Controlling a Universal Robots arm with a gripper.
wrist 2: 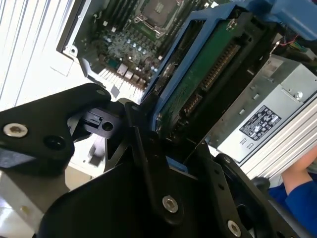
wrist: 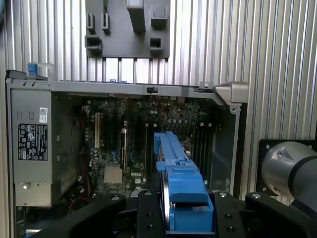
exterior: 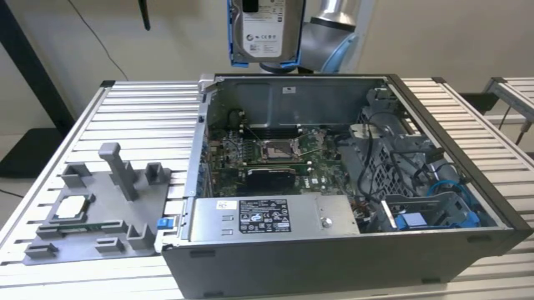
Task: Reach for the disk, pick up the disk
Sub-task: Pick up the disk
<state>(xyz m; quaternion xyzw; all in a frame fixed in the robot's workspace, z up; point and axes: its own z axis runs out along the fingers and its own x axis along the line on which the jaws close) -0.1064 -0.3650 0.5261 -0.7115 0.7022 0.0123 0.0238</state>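
The 2 black fingers (wrist 2: 141,136) of the gripper (wrist 2: 171,148) are drawn in narrow and clamp the disk (exterior: 265,30) between them, pressing on its 2 flat faces. In the second wrist view the disk's green circuit-board side and its blue bracket (wrist 2: 171,74) show just past the fingers. In the first wrist view the disk is seen edge-on, the blue bracket facing the camera.

In the exterior view the disk hangs upright in the air, white label toward the camera, above the far wall of the open computer case (exterior: 467,206) and apart from it. The grey robot arm (exterior: 334,28) stands just behind it.

Inside the case lie the motherboard (exterior: 276,156) at the far middle and the long grey power-supply box (exterior: 267,215) along the near wall. On the slatted table (exterior: 142,106), at the exterior view's left, sits a grey fixture tray (exterior: 125,240) with a small silver chip (exterior: 71,206) in it. In the second wrist view a person's blue sleeve (wrist 2: 297,193) is near the power-supply box.
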